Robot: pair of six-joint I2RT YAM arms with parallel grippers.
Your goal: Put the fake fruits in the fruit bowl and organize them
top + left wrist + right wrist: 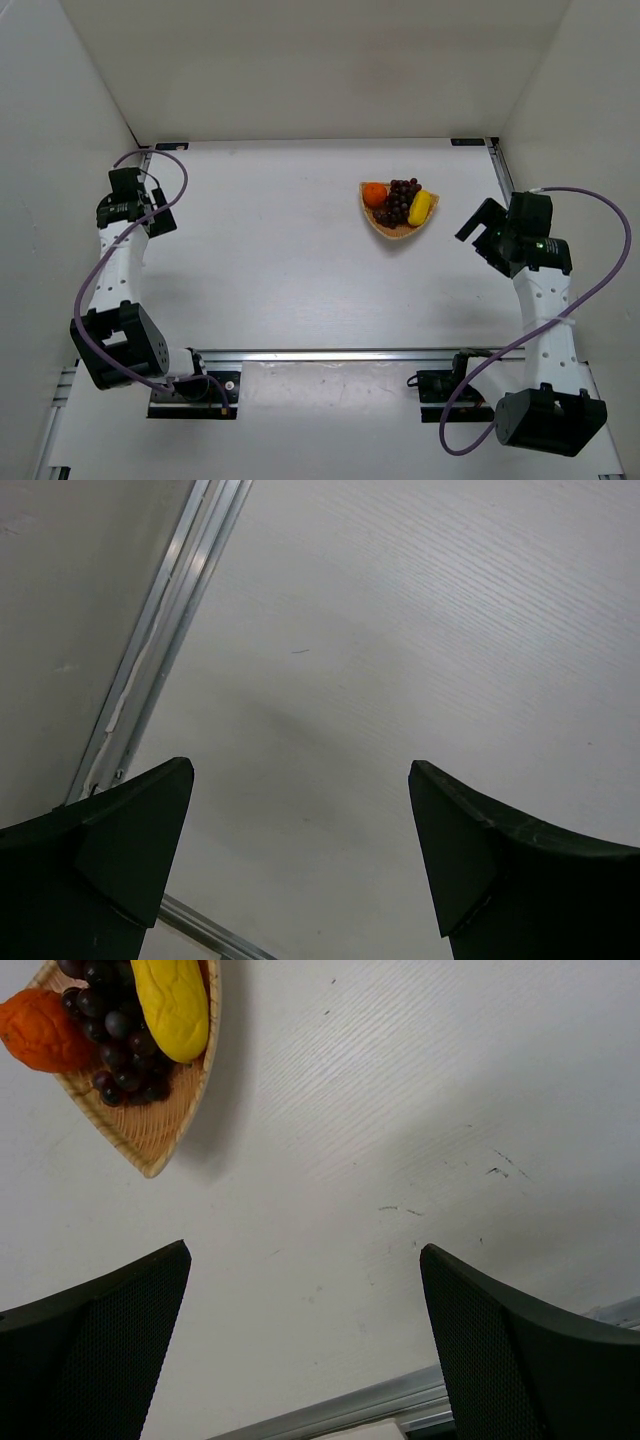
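The fruit bowl (pixel 398 235) sits on the white counter (pixel 270 250), right of centre and toward the far side. All three fruits lie in it: the orange (pixel 374 194) on the left, the grape bunch (pixel 400 202) in the middle and the lemon (pixel 421 207) on the right, each touching the next.

The right pincer (pixel 479 230) is just beside the bowl on its right, apart from it, with its jaws spread wide and nothing between them. Its wrist view shows the bowl's pointed end (pixel 150 1140) at the upper left, and bare counter with a few dark scuff marks (pixel 500 1165) between the fingers (pixel 110 1340).

The left pincer (pixel 158 215) is well apart at the far left, near the side wall (pixel 60 120). It is also open and empty over bare counter, beside an aluminium rail (pixel 170 610). Purple cables (pixel 600 270) loop off both arms. Nothing lies between either pincer and the bowl.
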